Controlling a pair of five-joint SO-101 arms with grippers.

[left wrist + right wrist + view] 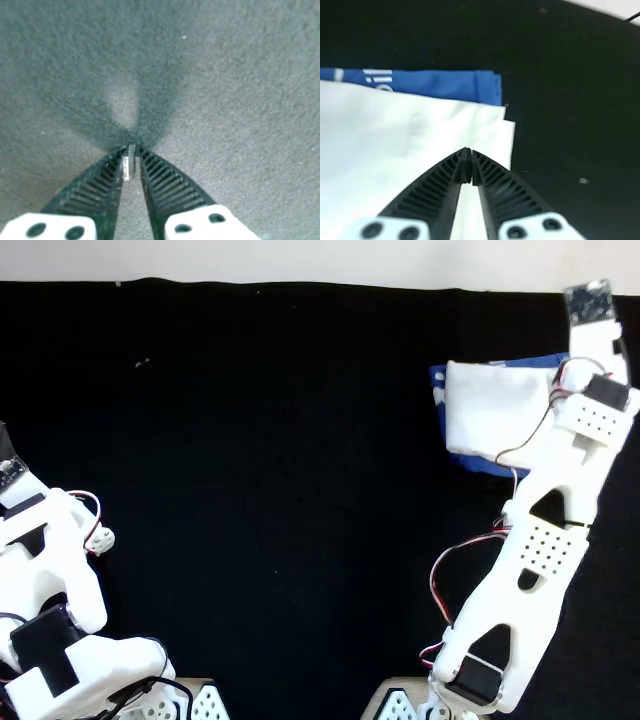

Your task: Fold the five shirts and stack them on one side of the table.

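Observation:
A folded white shirt (495, 412) lies on top of a folded blue shirt (478, 464) at the far right of the black table (280, 440). The right arm (540, 540) stretches over this stack's right side. In the right wrist view my right gripper (468, 154) is shut with nothing between its fingers, poised just above the white shirt (395, 150) near its corner, and the blue shirt (435, 82) peeks out beyond it. My left gripper (131, 149) is shut and empty, close over bare table cloth. The left arm (50, 580) sits folded at the near left.
The table's far edge (300, 282) meets a pale wall. Loose cables (470, 550) hang beside the right arm. Dark cloth (570, 100) lies open beyond the shirt stack's corner.

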